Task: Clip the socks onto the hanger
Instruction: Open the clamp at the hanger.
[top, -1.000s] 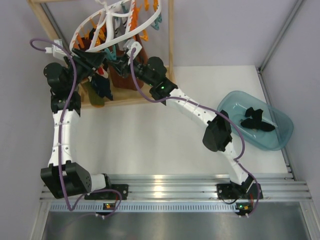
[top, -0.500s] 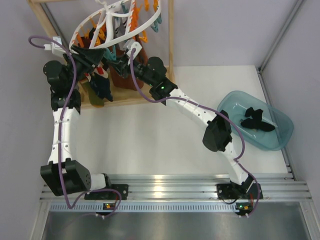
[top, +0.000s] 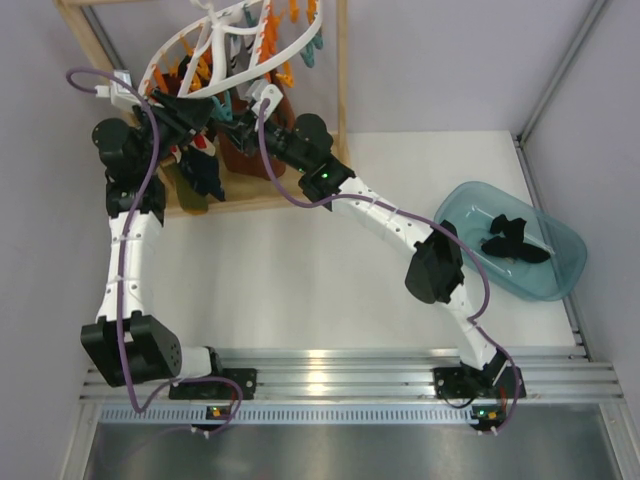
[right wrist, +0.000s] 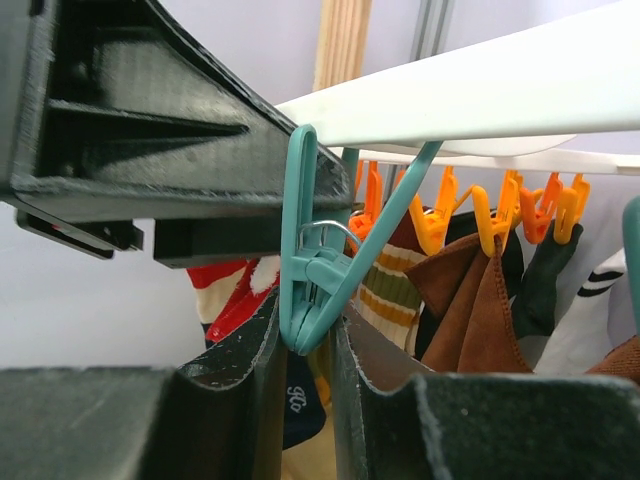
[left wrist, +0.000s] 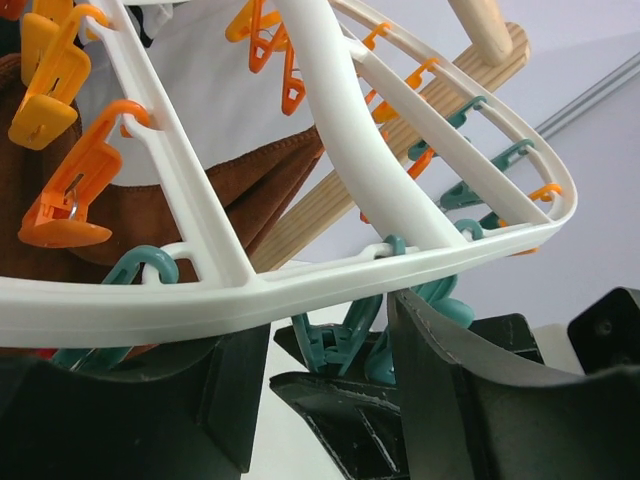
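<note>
White table [top: 300, 260] holds basin [top: 465, 200] (socks [top: 512, 240], seemingly).

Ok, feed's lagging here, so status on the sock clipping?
Left gripper open under hanger rim. Right gripper shut on teal clip. Black socks in tub, none in hand.
</note>
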`<move>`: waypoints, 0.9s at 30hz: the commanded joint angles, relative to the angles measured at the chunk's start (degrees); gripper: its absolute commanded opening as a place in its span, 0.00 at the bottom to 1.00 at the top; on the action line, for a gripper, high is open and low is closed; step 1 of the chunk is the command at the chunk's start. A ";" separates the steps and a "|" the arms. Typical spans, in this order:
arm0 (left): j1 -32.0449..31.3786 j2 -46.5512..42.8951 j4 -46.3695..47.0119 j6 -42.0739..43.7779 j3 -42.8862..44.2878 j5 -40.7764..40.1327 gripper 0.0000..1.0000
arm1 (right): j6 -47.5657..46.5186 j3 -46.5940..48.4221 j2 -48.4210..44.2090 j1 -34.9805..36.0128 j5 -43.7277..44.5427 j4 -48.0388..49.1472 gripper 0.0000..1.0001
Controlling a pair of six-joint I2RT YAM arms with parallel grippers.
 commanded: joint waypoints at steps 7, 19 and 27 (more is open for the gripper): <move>-0.77 2.18 2.93 -0.54 3.42 -2.64 0.50 | -1.34 -0.02 -3.28 2.58 -5.06 0.93 0.00; -0.60 1.39 4.52 -7.31 2.89 -5.28 0.16 | -2.57 -1.95 -4.06 2.76 -4.27 -0.56 0.00; -0.68 1.56 3.99 -8.37 2.63 -5.28 0.00 | -0.38 -15.38 -12.84 1.27 -1.37 -0.56 0.70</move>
